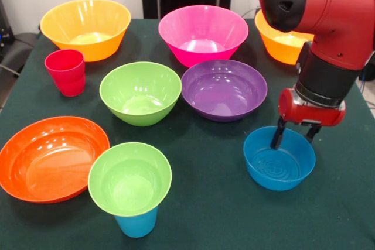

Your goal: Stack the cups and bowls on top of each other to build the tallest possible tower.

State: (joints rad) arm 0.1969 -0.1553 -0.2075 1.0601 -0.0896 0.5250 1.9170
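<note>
At the lower right of the frame the gripper [295, 137] hangs over the small blue bowl [279, 165], its fingers parted and holding nothing; one finger dips inside the far rim, the other looks to sit at or just outside it. To grip well, I judge it should sink slightly and close squarely on that wall before lifting straight up. The bowl sits upright, mouth upward, its axis vertical.
</note>
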